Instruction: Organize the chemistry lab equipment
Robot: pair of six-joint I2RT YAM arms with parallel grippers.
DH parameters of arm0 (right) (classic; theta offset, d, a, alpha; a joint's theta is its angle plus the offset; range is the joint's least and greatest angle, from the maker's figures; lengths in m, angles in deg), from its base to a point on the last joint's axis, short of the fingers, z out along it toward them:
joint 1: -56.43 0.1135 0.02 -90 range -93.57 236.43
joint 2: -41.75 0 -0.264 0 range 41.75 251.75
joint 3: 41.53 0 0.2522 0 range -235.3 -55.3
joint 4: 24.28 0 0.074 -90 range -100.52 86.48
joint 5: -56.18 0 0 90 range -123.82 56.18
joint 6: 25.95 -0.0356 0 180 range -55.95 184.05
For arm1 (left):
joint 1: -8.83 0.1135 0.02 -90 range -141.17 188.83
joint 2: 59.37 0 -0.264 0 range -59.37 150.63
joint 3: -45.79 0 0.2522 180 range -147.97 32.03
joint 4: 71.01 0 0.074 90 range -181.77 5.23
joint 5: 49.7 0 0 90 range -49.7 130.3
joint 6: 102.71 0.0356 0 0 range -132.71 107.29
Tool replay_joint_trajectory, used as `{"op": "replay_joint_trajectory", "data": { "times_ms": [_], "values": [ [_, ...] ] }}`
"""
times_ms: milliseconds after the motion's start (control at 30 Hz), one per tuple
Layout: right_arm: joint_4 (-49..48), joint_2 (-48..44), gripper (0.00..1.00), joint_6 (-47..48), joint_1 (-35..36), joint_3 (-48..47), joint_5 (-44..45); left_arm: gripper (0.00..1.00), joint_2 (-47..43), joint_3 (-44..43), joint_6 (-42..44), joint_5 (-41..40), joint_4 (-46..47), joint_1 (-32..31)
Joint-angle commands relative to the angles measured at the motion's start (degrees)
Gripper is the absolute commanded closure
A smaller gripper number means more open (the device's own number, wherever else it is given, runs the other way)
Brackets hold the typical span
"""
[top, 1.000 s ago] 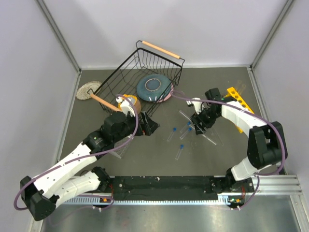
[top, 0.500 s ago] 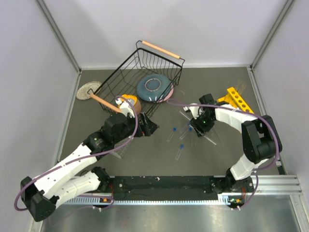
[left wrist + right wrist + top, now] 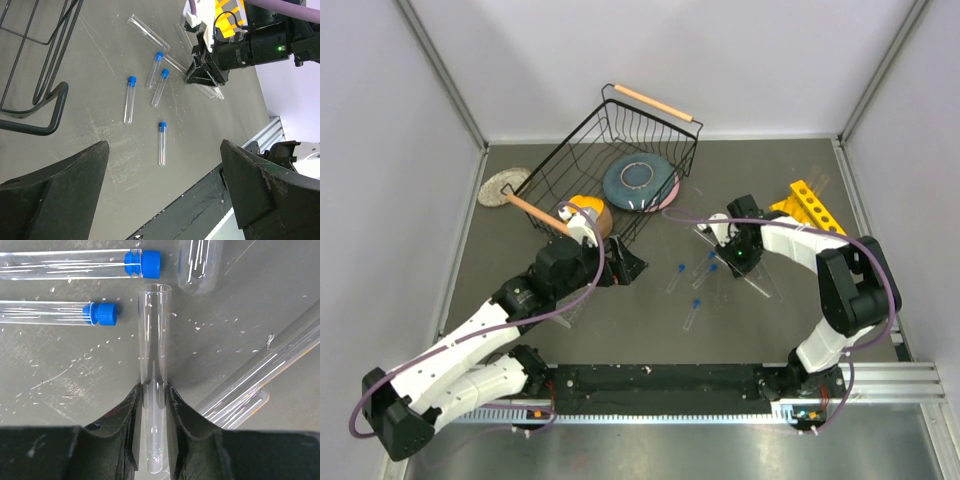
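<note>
Right of centre on the dark bench (image 3: 770, 170), the right pincer (image 3: 154, 390) is clenched on an uncapped clear tube (image 3: 154, 340). Its fingers (image 3: 129, 430) press both sides of the barrel. The grip sits toward the rounded closed end, and the open mouth points away from the wrist. The left pincer (image 3: 625, 263) hangs released, jaws spread wide, near the corner of the black wire basket (image 3: 620, 150) and holding nothing.

I'd judge the tube light, stiff and very smooth, so it is likely to roll or slip through a loose pinch. If it is glass, it may crack under a hard one. A hold across the barrel nearer mid-length would balance it better, since most of the tube reaches forward of the fingers.

Two blue-capped tubes (image 3: 75, 264) lie just left of its mouth, apart from it. Long clear tubes (image 3: 265, 365) lie slantwise to the right. The yellow holed rack (image 3: 810, 205) stands farther right, near the wall.

Whether the gripped tube rests on the bench or has cleared it, I cannot tell. The wrist view cuts off the capped tubes at its left edge and the long tubes at its right. A clear plastic rack is hard to pick out among all the transparent pieces. The basket's wires partly screen the blue plate (image 3: 638, 180) inside.
</note>
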State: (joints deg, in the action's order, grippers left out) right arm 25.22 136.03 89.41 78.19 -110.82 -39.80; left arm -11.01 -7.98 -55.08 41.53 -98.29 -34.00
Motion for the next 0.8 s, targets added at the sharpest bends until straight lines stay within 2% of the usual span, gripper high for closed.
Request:
{"op": "replay_joint_trajectory", "data": {
  "times_ms": [0, 133, 333, 567, 700, 767],
  "values": [
    [-0.5, -0.94, 0.82, -1.37, 0.92, 0.6, -2.1, 0.01, -1.25, 0.28, -0.43, 0.17, 2.71, 0.29],
    [1.95, -3.57, 0.87, -1.72, 1.01, -0.63, -4.92, 0.01, -1.34, -0.07, -0.08, 0.17, 2.27, 0.2],
    [8.53, -11.55, 0.88, -1.11, -1.45, -4.32, -12.11, 0.01, -0.99, -0.68, 0.36, 0.87, 2.35, 0.29],
    [9.78, -26.39, 0.88, 2.49, -10.41, -6.79, -25.38, 0.01, 0.15, -0.77, 0.45, 2.45, 5.16, 0.38],
    [5.58, -32.3, 0.87, 2.5, -17.26, -6.0, -29.17, 0.01, 1.91, -2.08, 1.41, 4.04, 6.66, 0.38],
    [2.41, -33.8, 0.87, 1.27, -23.49, -5.21, -31.36, 0.01, 3.14, -2.62, 1.94, 5.18, 7.1, 0.38]
  ]
}}
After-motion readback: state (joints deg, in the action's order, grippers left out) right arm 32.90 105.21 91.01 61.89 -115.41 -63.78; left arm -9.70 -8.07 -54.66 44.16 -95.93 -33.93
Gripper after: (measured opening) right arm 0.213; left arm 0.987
